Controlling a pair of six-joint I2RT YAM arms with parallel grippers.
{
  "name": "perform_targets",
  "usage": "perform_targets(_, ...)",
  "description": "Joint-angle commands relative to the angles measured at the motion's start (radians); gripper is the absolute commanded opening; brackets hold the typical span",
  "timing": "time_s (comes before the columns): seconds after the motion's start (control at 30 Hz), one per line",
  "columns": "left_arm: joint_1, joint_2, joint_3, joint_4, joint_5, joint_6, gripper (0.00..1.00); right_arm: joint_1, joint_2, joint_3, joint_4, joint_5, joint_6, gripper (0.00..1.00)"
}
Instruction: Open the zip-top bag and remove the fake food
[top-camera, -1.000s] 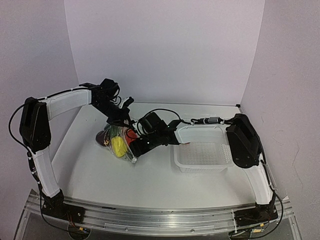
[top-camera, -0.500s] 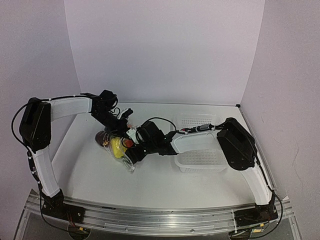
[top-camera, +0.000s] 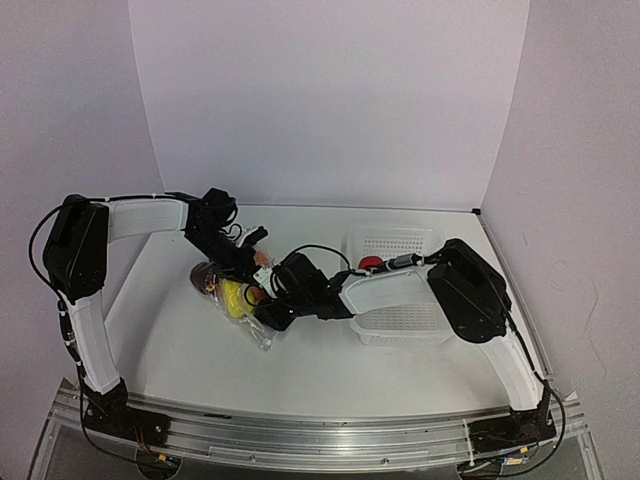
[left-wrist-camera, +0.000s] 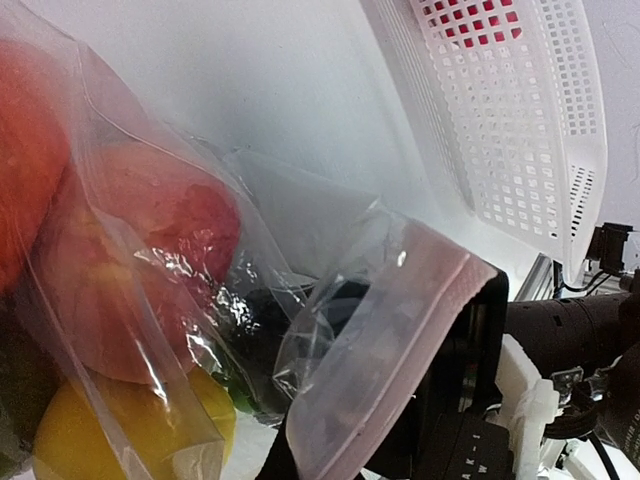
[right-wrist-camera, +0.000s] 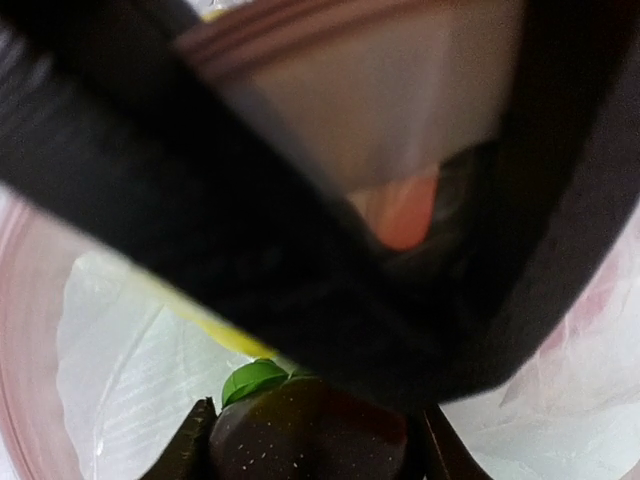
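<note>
**Zip-top bag** (left-wrist-camera: 385, 345): clear and crinkled, lying on the table (top-camera: 330, 375) left of centre. Its mouth, edged by a pink zip strip (left-wrist-camera: 440, 270), gapes toward the right arm.

**Fake food** (left-wrist-camera: 150, 250): mostly inside the bag.
- Red and peach pieces press against the film.
- A yellow piece (top-camera: 236, 295) lies below them.
- A dark piece (right-wrist-camera: 300, 440) with a green leaf lies deeper in.
- One red piece (top-camera: 371, 263) lies apart, in the basket's far left corner.

**Left gripper** (top-camera: 243, 258): at the bag's far edge, fingers pressed together on the film. The left wrist view does not show the fingers themselves.

**Right gripper** (top-camera: 266, 310): inside the bag's mouth, fingers pinching the dark piece from both sides.

**Basket** (top-camera: 410, 318): white mesh, on the table just right of the bag. The right forearm (top-camera: 385, 290) lies across its middle and hides that part from above.

**Obstruction**: a blurred black shape (right-wrist-camera: 200, 220) crosses most of the right wrist view. I cannot tell what it is.
</note>
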Motion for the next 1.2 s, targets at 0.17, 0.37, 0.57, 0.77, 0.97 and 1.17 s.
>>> perform_targets(0.17,-0.017,-0.024,0.048,0.039,-0.025,0.011,0.00,0.031,-0.249,-0.046,-0.071,-0.035,-0.055,0.24)
perform_targets(0.37,-0.017,-0.026,0.088,0.039,-0.043,0.001,0.00,0.021,-0.440,-0.141,-0.009,0.000,-0.009,0.23)
perform_targets(0.57,-0.017,-0.036,0.110,0.034,-0.045,-0.029,0.00,-0.065,-0.621,-0.315,-0.042,0.304,0.115,0.23)
perform_targets(0.77,-0.017,-0.050,0.116,0.047,-0.039,-0.050,0.00,-0.281,-0.620,-0.342,-0.405,0.522,0.339,0.23)
perform_targets(0.97,-0.017,-0.054,0.121,0.064,-0.057,-0.045,0.00,-0.397,-0.533,-0.268,-0.497,0.457,0.377,0.37)
perform_targets(1.17,-0.019,-0.056,0.129,0.065,-0.072,-0.028,0.00,-0.441,-0.459,-0.146,-0.598,0.351,0.358,0.86)
